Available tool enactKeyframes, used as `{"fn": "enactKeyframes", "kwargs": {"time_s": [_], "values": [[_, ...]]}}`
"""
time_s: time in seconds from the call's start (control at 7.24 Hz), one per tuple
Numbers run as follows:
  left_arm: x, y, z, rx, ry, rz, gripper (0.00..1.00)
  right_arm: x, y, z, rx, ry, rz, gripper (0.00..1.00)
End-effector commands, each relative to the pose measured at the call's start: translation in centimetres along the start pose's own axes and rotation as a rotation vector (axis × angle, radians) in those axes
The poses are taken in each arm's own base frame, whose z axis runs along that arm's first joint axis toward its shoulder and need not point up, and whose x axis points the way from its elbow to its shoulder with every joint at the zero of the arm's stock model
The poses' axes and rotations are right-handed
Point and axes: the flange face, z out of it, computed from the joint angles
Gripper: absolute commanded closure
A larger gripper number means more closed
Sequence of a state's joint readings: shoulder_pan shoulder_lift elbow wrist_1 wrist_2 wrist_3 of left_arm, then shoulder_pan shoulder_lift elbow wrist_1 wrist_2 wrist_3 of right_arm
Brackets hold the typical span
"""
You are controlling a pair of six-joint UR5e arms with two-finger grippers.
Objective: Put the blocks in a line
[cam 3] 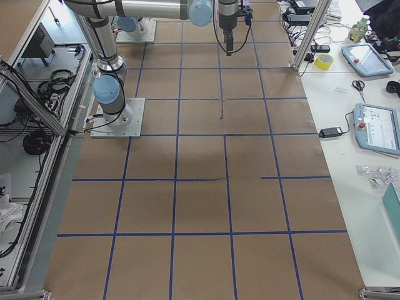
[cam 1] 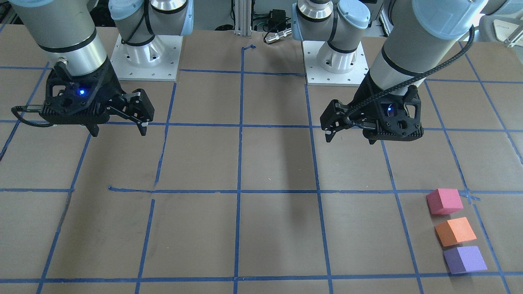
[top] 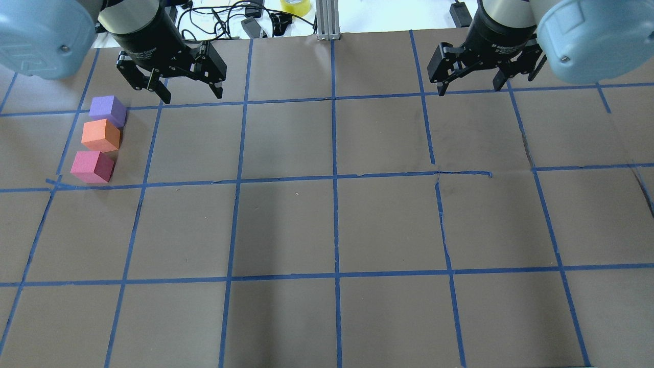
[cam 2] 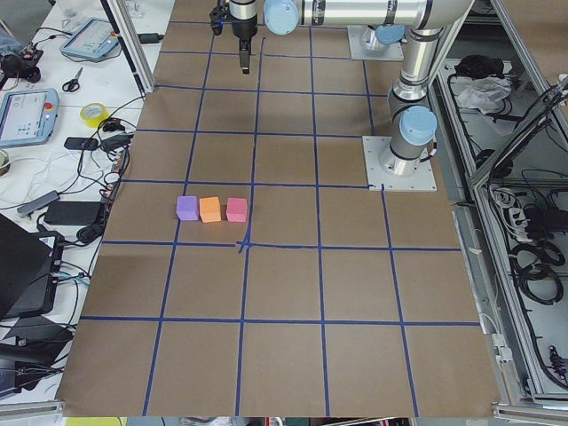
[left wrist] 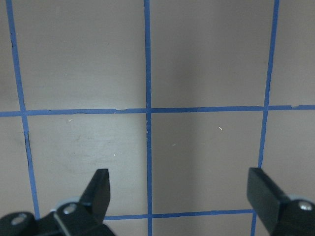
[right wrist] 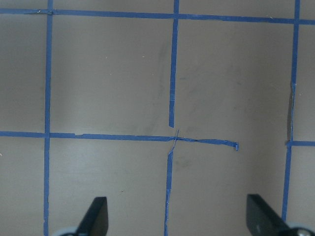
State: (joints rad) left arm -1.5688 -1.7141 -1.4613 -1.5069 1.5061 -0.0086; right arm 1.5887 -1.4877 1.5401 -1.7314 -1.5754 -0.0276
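Either side of the orange block (top: pixel 101 135) sit the purple block (top: pixel 107 111) and pink block (top: pixel 92 166), lined up; the task looks finished. Left pincer (top: pixel 193 94) and right pincer (top: pixel 470 88) are spread apart, empty.

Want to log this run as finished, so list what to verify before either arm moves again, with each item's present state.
1. One straight row of the pink-red block, orange block and purple block, orange in the middle: ok.
2. Whether neighbours in the row touch or stand slightly apart: cannot tell.
3. The left gripper is open and empty: ok.
4. The right gripper is open and empty: ok.
5. Both grippers are apart from the row, the left one nearer, toward the pink end: ok.
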Motion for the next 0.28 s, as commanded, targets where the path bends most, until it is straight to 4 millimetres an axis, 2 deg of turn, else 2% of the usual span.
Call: {"fn": "enactKeyframes", "kwargs": {"time_s": [0.0, 0.14], "values": [[0.01, 0.24, 0.16, -0.007, 0.0, 0.004, 0.0, 0.06, -0.06, 0.05, 0.001, 0.0, 0.003, 0.0], [0.0, 0.23, 0.34, -0.012, 0.0, 0.005, 0.0, 0.06, -0.09, 0.02, 0.004, 0.0, 0.001, 0.0]]}}
